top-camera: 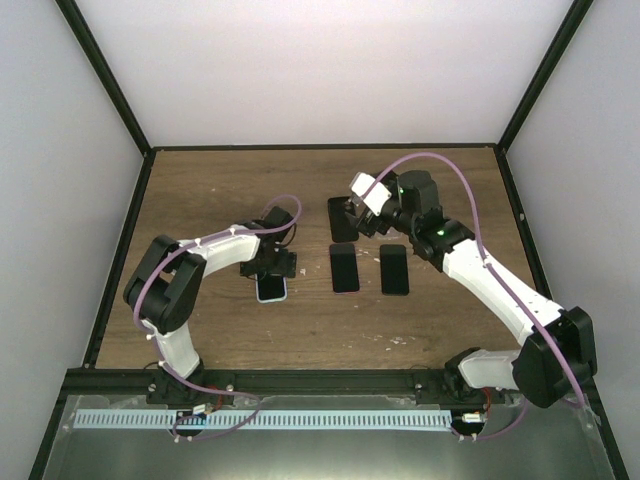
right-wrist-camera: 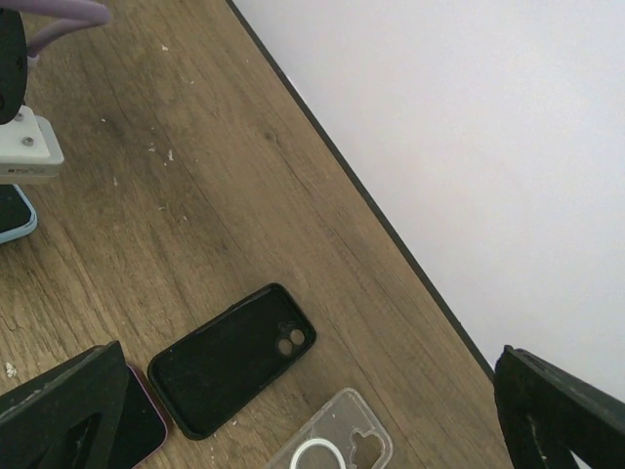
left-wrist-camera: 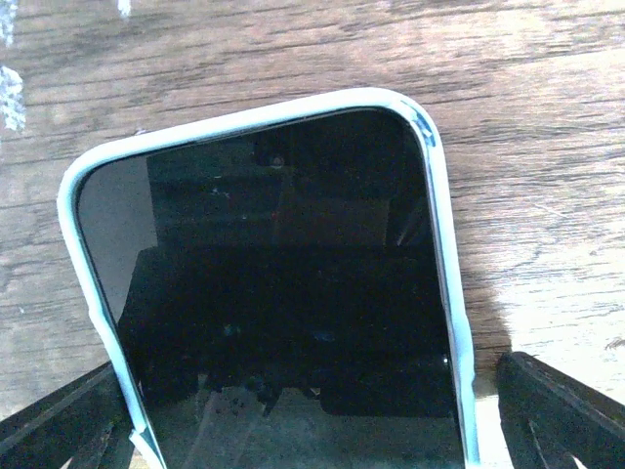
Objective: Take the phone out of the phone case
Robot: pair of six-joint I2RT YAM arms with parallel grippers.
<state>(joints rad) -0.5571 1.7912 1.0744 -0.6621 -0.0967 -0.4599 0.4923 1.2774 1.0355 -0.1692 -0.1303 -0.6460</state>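
One wooden table (top-camera: 200,190), boxed by white walls (top-camera: 320,70), carries everything.

Left arm (top-camera: 170,290) bends inward from its base. Right arm (top-camera: 490,280) reaches up and in toward the table's middle.

Left gripper (top-camera: 272,268) hangs low over the phone (top-camera: 271,288). In the left wrist view its fingers (left-wrist-camera: 59,420) stand spread wide, one at each long side of the phone (left-wrist-camera: 283,293). The right finger is clear of it; whether the left one touches, I cannot tell.

Right gripper (top-camera: 345,212) is well apart from the phone, jaws spread wide and nothing between them. Its fingers (right-wrist-camera: 562,410) show at the bottom corners of the right wrist view.

The phone lies flat, dark screen up, at left of centre on the table. It sits fully inside the phone case (left-wrist-camera: 441,225), whose light-blue rim wraps the visible edges.

Top view: two dark slabs (top-camera: 345,268) lie side by side between the arms; phone or case, cannot tell.

Right wrist view: an empty black case (right-wrist-camera: 232,360) lies open side up. A clear case (right-wrist-camera: 332,440) lies just beside it. A pink-edged phone (right-wrist-camera: 142,425) is partly hidden by the finger.
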